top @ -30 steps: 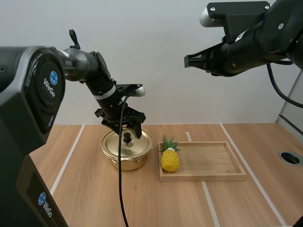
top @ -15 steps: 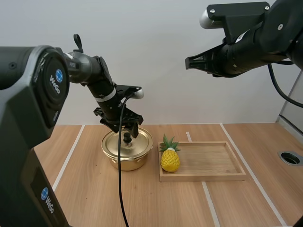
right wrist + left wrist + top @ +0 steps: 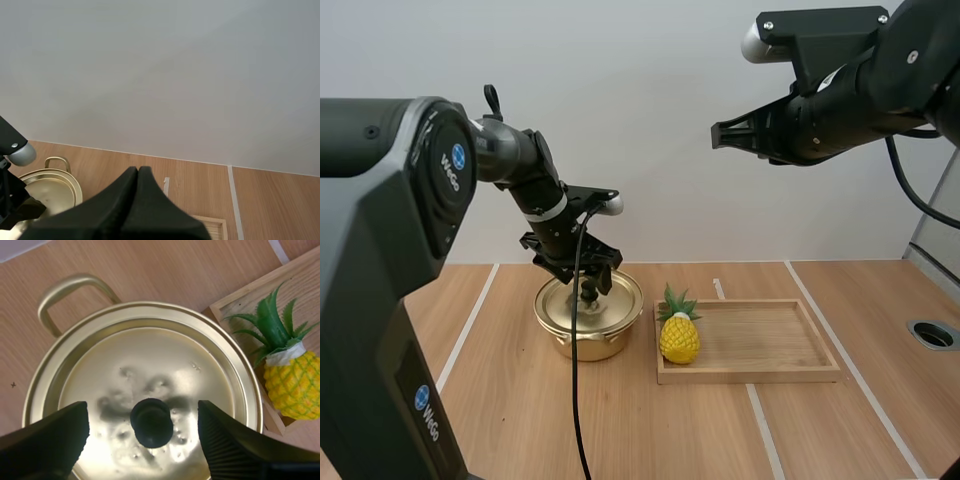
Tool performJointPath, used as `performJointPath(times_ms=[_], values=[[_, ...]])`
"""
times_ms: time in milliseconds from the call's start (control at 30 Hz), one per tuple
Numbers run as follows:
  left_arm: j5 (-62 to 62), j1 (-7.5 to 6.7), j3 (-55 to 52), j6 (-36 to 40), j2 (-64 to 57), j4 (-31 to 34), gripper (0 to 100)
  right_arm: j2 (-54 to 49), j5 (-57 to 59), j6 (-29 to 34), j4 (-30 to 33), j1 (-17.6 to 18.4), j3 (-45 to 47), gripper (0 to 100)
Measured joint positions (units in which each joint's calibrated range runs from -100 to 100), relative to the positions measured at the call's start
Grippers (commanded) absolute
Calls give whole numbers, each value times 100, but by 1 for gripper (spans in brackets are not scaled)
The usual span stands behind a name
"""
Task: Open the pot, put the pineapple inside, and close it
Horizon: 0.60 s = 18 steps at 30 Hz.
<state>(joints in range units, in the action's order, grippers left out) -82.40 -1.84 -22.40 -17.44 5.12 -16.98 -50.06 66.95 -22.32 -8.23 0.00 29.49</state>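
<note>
Straddling the knob [image 3: 151,422], left gripper [image 3: 588,285] gapes — fingers [image 3: 45,445] cut off.

Light wooden table [image 3: 650,430] crossed by white tape lines [image 3: 468,325], gold pot [image 3: 588,340] with its lid [image 3: 615,298] on left of centre, wooden tray [image 3: 760,340] just beside the pot, round grommet hole [image 3: 932,334] near the right edge

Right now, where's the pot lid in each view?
High view: pot lid left of wooden tray, left gripper over it.
Left wrist view: pot lid under open left gripper, wooden tray corner beside it.
Right wrist view: pot lid beyond shut right gripper, across from wooden tray corner.
Shared landmark: wooden tray.
</note>
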Motion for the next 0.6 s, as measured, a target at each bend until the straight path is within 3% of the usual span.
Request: performJointPath(times_ms=[600], values=[[95, 0, 0, 0, 4, 0, 100, 0, 0, 0, 0, 0, 0, 0]])
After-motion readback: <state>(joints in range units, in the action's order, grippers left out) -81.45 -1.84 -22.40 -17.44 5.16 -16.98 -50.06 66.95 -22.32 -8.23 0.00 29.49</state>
